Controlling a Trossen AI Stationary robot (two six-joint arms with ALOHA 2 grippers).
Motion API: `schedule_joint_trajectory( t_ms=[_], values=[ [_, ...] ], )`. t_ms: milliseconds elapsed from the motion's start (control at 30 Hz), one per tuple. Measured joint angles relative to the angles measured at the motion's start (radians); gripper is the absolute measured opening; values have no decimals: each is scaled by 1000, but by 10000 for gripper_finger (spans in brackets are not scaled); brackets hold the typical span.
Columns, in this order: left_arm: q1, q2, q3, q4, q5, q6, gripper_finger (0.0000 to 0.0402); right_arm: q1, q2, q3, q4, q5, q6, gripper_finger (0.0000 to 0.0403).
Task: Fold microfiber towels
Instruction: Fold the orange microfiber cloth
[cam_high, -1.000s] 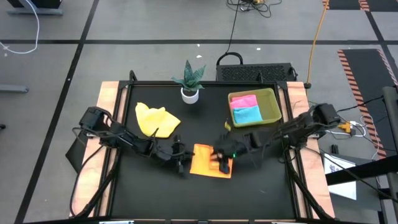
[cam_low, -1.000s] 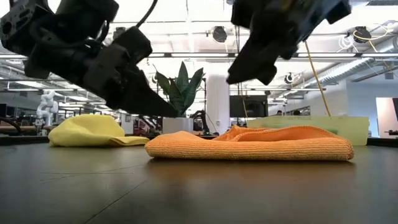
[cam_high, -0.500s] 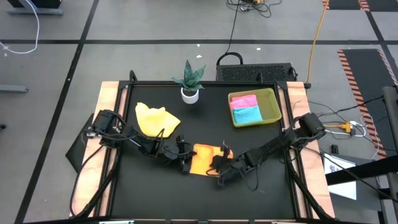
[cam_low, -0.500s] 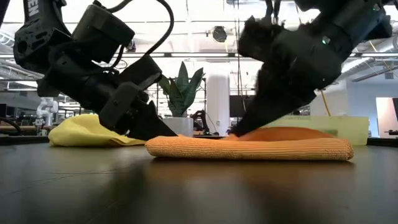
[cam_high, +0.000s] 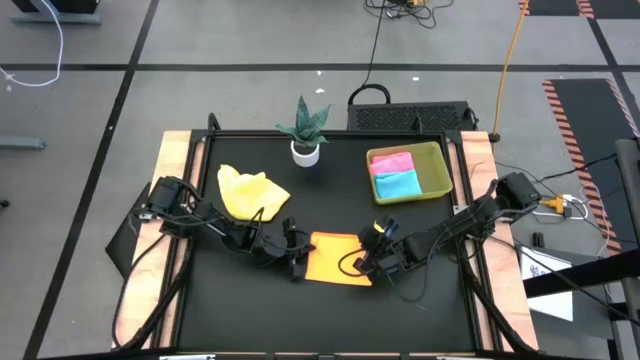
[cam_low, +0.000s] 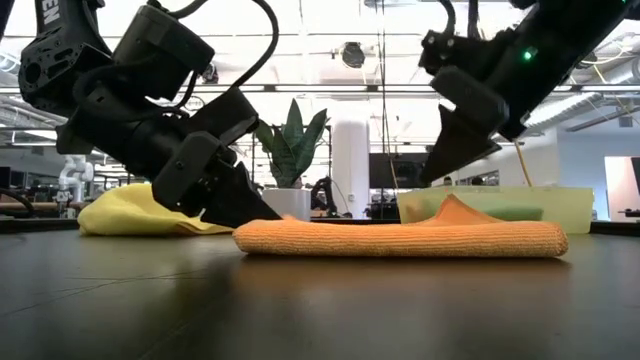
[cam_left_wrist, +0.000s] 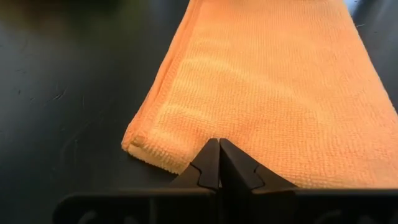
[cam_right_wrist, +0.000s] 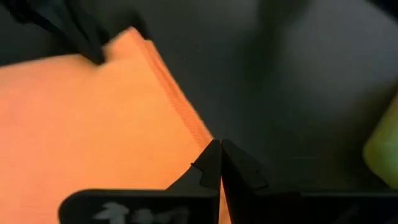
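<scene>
Table (cam_high: 250, 300) first: black top, wooden side rails, with the soft orange microfiber towel (cam_high: 335, 259) lying folded flat near the front middle, long axis running left to right. The left gripper (cam_high: 296, 263) pins the towel's left end, fingers pressed together. The right gripper (cam_high: 372, 262) has its fingers closed just above the right edge, which looks pinched up in a small peak. So each arm sits at its own end.
</scene>
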Motion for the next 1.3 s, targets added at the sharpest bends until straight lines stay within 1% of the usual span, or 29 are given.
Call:
schedule_joint_trajectory(
  t_ms=[100,167,267,333,467,533,667,767,867,1000,1067,1200,1300],
  values=[
    [-1,0,0,15,2,-9,3,3,-4,0,34,-37,-26,1],
    [-1,0,0,30,2,-21,4,3,2,-2,73,-83,-42,1],
    [-1,0,0,66,16,-22,11,-1,17,-49,152,-128,-50,0],
    [-1,0,0,74,21,-17,10,-9,23,-101,200,-119,-30,0],
    [3,0,0,35,20,-10,3,-22,23,-219,286,-41,89,0],
    [8,0,0,10,19,-21,7,-22,23,-276,366,-25,133,0],
    [7,-1,0,6,1,-28,9,-17,22,-359,538,-22,120,0],
    [-8,-41,-1,9,0,-34,3,-4,8,-371,571,-24,82,0],
    [-21,-98,0,13,-1,-48,6,5,-27,-371,577,-25,55,0],
    [-16,-111,12,28,-2,-25,7,16,-85,-371,594,-26,17,0],
    [3,-90,30,33,-3,-4,3,23,-98,-371,636,-39,-27,0],
    [49,-21,41,16,-3,-12,6,26,-86,-369,749,-125,-102,0],
    [78,14,42,-5,-4,-38,4,26,-49,-370,736,-155,-89,0]
  ],
)
